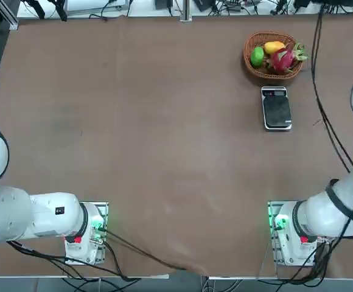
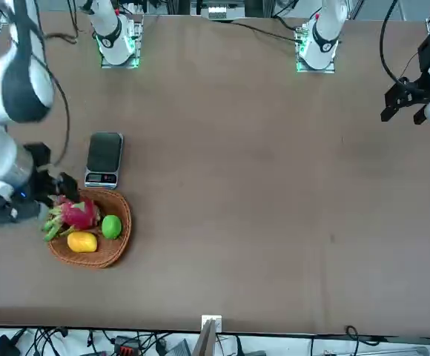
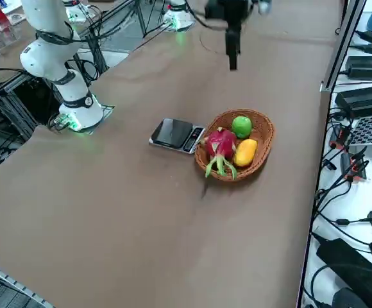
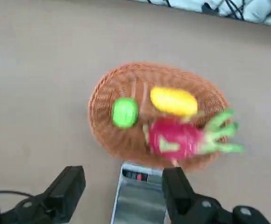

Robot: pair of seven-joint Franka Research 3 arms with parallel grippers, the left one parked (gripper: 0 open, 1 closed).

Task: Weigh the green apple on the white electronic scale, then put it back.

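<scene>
1. The right gripper (image 4: 124, 175) hovers above the table (image 1: 146, 146), near the scale (image 1: 277, 109) and basket (image 1: 249, 56).
2. Its fingers stand wide apart, with nothing between their tips.
3. The green apple (image 1: 257, 56) sits in the basket, toward the robot's left side.
4. The yellow fruit (image 1: 274, 47) and dragon fruit (image 1: 284, 59) share the basket with it.
5. The scale lies flat just beside the basket, on the robot's side, its display end facing the basket and its platform bare.
</scene>
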